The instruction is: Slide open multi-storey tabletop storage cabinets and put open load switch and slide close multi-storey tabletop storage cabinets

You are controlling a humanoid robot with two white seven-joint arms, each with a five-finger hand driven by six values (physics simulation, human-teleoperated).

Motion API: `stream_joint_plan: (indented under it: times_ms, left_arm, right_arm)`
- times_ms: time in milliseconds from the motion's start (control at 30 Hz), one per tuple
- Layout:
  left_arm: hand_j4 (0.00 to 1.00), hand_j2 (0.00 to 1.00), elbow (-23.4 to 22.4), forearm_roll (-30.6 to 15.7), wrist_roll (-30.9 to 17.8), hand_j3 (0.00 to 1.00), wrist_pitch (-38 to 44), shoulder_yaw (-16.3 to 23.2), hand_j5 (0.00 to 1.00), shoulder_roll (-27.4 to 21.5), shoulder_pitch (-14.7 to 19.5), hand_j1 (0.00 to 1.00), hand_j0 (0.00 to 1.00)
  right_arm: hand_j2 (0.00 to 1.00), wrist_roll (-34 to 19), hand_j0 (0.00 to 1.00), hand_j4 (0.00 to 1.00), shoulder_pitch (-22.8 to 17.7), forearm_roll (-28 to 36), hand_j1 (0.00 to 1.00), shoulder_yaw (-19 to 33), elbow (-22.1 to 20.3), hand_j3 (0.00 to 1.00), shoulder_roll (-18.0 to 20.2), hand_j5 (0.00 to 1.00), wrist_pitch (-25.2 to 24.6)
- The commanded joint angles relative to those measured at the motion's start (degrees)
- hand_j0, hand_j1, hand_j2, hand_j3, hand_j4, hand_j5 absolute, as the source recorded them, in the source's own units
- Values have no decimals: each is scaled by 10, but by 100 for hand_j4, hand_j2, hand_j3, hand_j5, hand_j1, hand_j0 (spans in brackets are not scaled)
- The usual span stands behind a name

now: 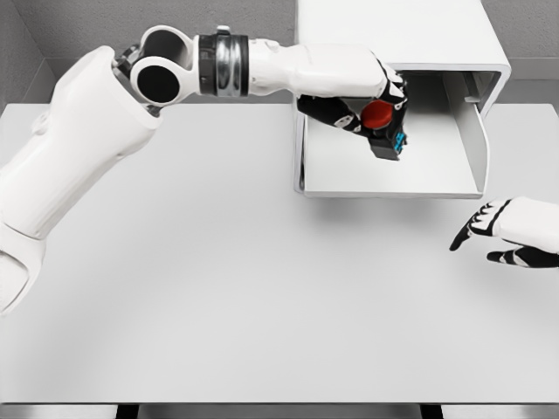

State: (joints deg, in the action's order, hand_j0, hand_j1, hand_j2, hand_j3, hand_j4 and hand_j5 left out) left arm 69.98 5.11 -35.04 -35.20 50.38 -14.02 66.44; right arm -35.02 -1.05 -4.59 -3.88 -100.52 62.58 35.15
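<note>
Head view: one camera, looking down on the bench (262, 297) with the storage cabinet (397, 35) at its far right.
Landmark: the cabinet's drawer (384, 170), pulled out toward the robot.
Load switch (384, 129): held above the drawer's floor, over its middle, not yet resting on it; red knob on a dark body with a blue part at the lower end.
Left hand (362, 96): reaches over the drawer from the left, fingers curled around the switch, knob showing between them.
Right hand (511, 231): just in front of the drawer's right corner, near the bench surface, fingers loosely spread, holding nothing.
Handling: the switch looks small, rigid and light, likely hard plastic; smooth faces may slip.
Where to hold: the dark body's flat sides, not the knob, which may turn.
Hedge: exact finger contact on the body is partly hidden, so the grip's firmness is unclear.
Stage: drawer open, placement pending, closing still to do.
</note>
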Motion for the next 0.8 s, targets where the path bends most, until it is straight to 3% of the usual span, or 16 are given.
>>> stream_joint_plan:
  times_ms: [0, 167, 367, 667, 733, 767]
  left_arm:
    - [46, 46, -18, 3, 0, 46, 2, -1, 46, 5, -1, 46, 46]
    - [58, 58, -21, 8, 0, 58, 2, -1, 58, 4, -1, 58, 58]
    - [97, 97, -39, 6, 0, 97, 2, -2, 97, 4, 0, 97, 97]
    - [100, 100, -41, 0, 0, 100, 2, -4, 100, 1, 7, 100, 100]
    - [100, 100, 1, -47, 0, 100, 2, -5, 100, -28, 5, 100, 100]
    - [100, 100, 56, -80, 0, 100, 2, -5, 100, -71, 4, 100, 100]
  right_arm:
    - [62, 0, 62, 62, 0, 2, 62, -21, -1, 62, -3, 62, -1]
    - [62, 0, 62, 62, 9, 2, 62, -36, -1, 62, -5, 62, -1]
    - [63, 0, 63, 63, 11, 2, 63, -37, -1, 63, -8, 63, -1]
    - [63, 0, 63, 63, 20, 4, 63, -38, -2, 63, -13, 63, -1]
    - [63, 0, 63, 63, 36, 4, 63, -37, -1, 63, -17, 63, -1]
    - [64, 0, 64, 64, 44, 4, 64, -38, -1, 64, -21, 64, -1]
